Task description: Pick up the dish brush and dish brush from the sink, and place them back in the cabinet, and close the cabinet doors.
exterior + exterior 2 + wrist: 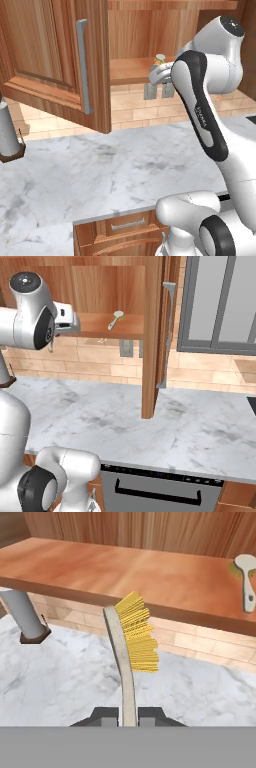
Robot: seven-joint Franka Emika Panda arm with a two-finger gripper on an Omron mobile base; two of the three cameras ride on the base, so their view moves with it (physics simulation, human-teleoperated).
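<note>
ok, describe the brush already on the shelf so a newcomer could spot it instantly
Find the open wall cabinet above the marble counter. On its bottom shelf, towards the right-hand door, lies a small pale brush with a round head. The other brush, long with yellow bristles, is clamped in the end effector in front of the shelf.

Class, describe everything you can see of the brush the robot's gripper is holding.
The held dish brush has a slim, pale tan, slightly curved handle and a block of yellow bristles along one side near its far end. The gripper is shut on the handle's near end. The brush points toward the front edge of the cabinet shelf, above the marble counter, touching neither.
</note>
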